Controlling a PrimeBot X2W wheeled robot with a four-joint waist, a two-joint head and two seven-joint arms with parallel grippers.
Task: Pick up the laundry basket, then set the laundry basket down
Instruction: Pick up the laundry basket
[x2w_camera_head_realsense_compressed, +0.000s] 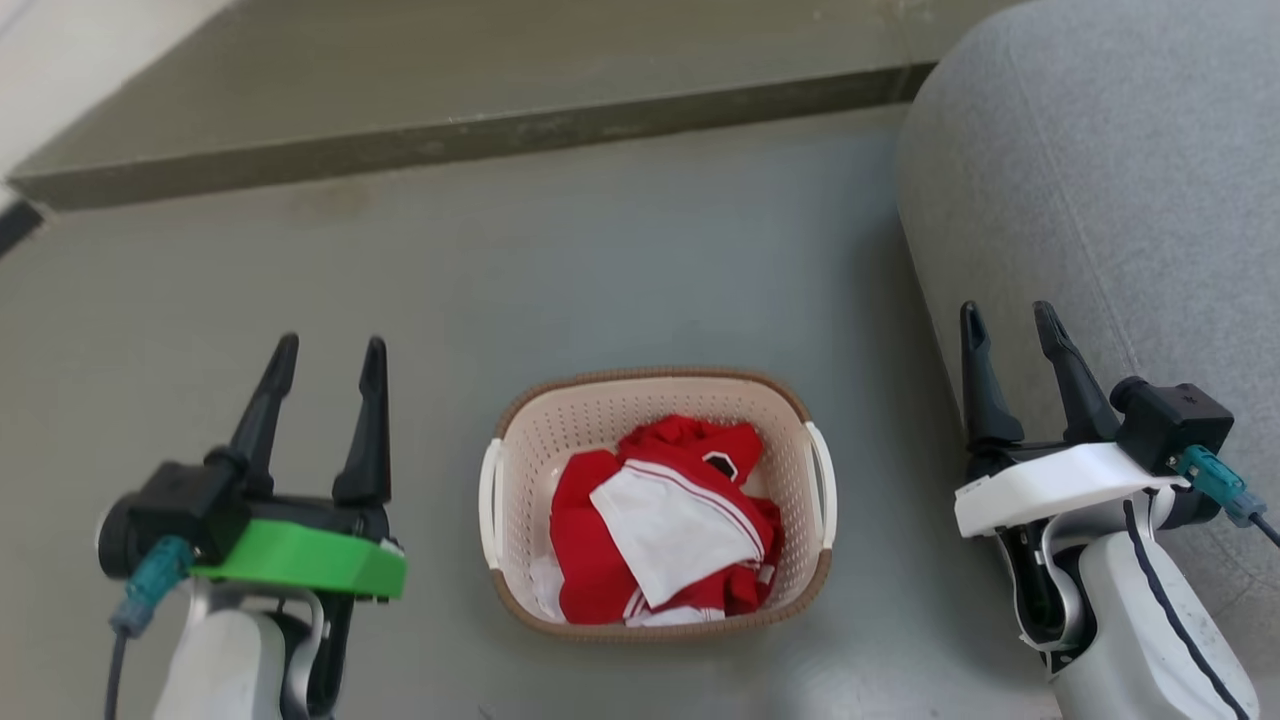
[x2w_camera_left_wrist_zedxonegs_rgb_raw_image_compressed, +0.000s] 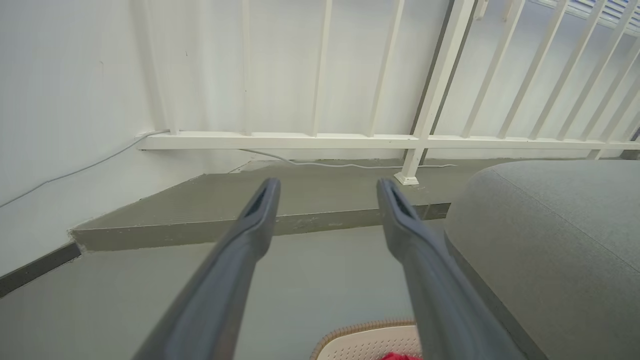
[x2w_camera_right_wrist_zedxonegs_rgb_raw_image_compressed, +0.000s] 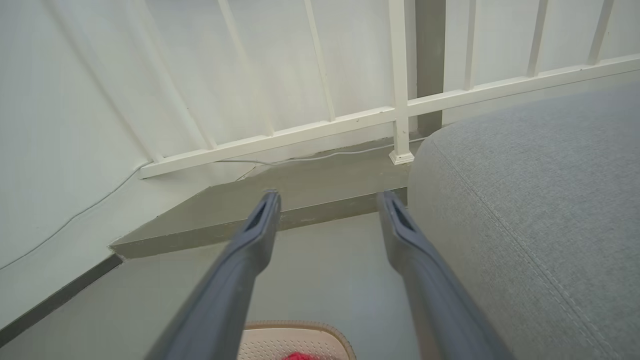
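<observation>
1. My left claw (x2w_camera_head_realsense_compressed: 332, 343) hangs over the floor (x2w_camera_head_realsense_compressed: 650, 250), apart from the laundry basket (x2w_camera_head_realsense_compressed: 600, 415) and to the left of it. Its two fingers are spread wide with nothing between them. The left wrist view shows the same gap, with the basket's brown rim just inside the bottom edge.
2. The basket stands upright on the floor, roughly midway between my two claws, and neither one touches it. Its left handle (x2w_camera_head_realsense_compressed: 489, 505), a white loop, faces the left claw. I judge the step in hand to be the approach: bring that claw inward and down until the loop sits between the fingers, then close on it.
3. Red and white clothing (x2w_camera_head_realsense_compressed: 665, 520) lies bundled inside, mostly below the rim. It looks like a soft, light load, but it could slide, so I would keep the lift level.
4. The right handle (x2w_camera_head_realsense_compressed: 824, 480) mirrors the left. I would grip both loops at matching height and close together, so the basket doesn't tip or twist.
5. My right claw (x2w_camera_head_realsense_compressed: 1005, 310) is also wide open and holds nothing. The grey sofa (x2w_camera_head_realsense_compressed: 1100, 180) is close on its outer side, so I would move it only inward, toward the handle.
</observation>
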